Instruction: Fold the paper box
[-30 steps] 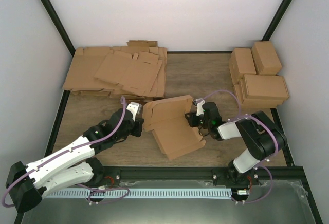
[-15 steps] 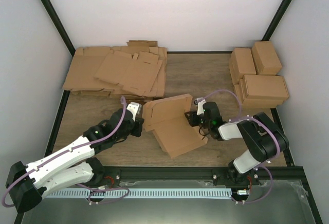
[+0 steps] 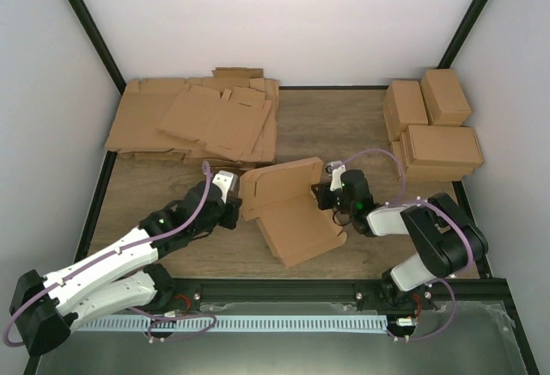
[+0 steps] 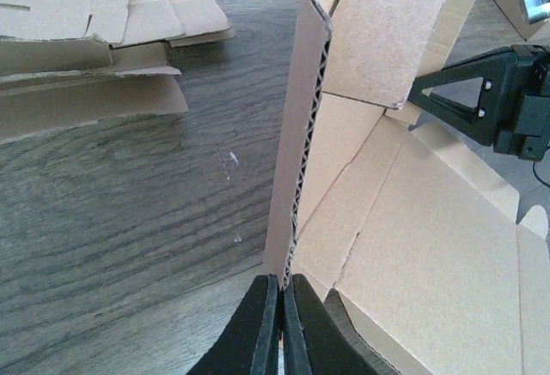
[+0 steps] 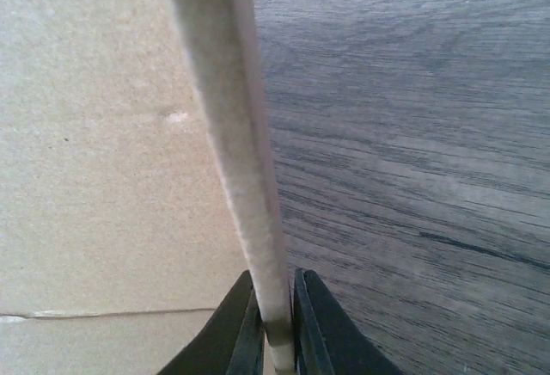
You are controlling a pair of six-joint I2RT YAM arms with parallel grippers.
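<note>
Mid-counter (image 3: 335, 126), between the two arms: plain brown cardboard paper box (image 3: 288, 216), half formed, base flat, far wall raised. Left pincer (image 4: 281, 282) clamped tight on the upright left wall, both fingers pressed flat against the corrugated edge. Right pincer (image 5: 277, 293) still part open around the thin right-hand wall edge, cardboard between the fingers, dark wood beyond.

Looks like the side-wall stage, lid panel not yet down. To do it well: hold both walls square to the base. Grip low near the crease, for a bend on the score and not beside it. Ease both sides inward together, evenly, no twisting; risk of a skewed tray otherwise. Tuck the far left corner in behind the far wall before any release.

Far left, heap of flat notched brown cardboard sheets (image 3: 198, 121). Far right, stack of closed brown cardboard boxes (image 3: 434, 130).

No brand, no label, no readable writing anywhere. Bare cardboard throughout.
</note>
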